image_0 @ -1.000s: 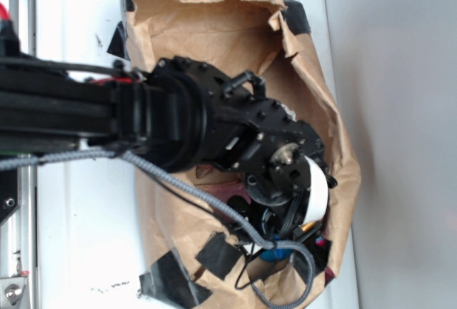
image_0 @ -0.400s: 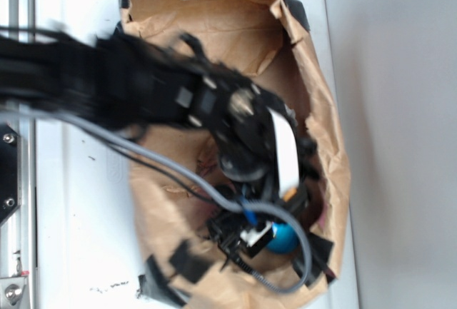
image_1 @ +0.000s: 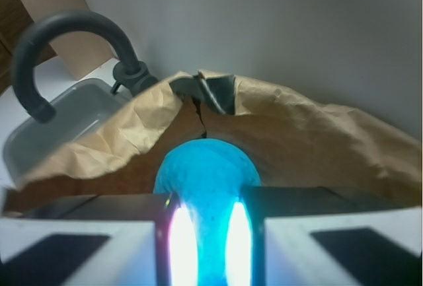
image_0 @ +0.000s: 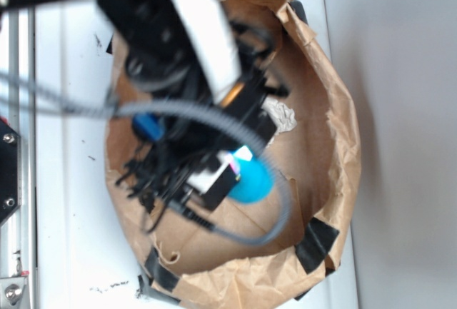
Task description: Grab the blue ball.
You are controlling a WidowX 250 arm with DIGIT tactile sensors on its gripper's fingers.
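The blue ball (image_0: 253, 180) is a teal-blue sphere held above the floor of the brown paper bag (image_0: 321, 116). My gripper (image_0: 238, 172) is shut on it from the left, and the arm above it is blurred. In the wrist view the ball (image_1: 206, 170) fills the gap between the two fingers of the gripper (image_1: 206, 240) and bulges out beyond their tips, pinched at the sides. The bag's crumpled rim (image_1: 310, 134) rises just behind it.
A crumpled white paper wad (image_0: 283, 117) lies in the bag right of the arm. A blue cable fitting (image_0: 148, 126) sits among loose cables. Black tape (image_0: 316, 243) patches the bag's rim. A black hook (image_1: 39, 48) and grey tray (image_1: 63, 124) lie beyond the bag.
The arm has swung up and toward the top left of the exterior view, coming closer to the camera. The blue ball has risen with the gripper from the bag's lower corner toward its middle.
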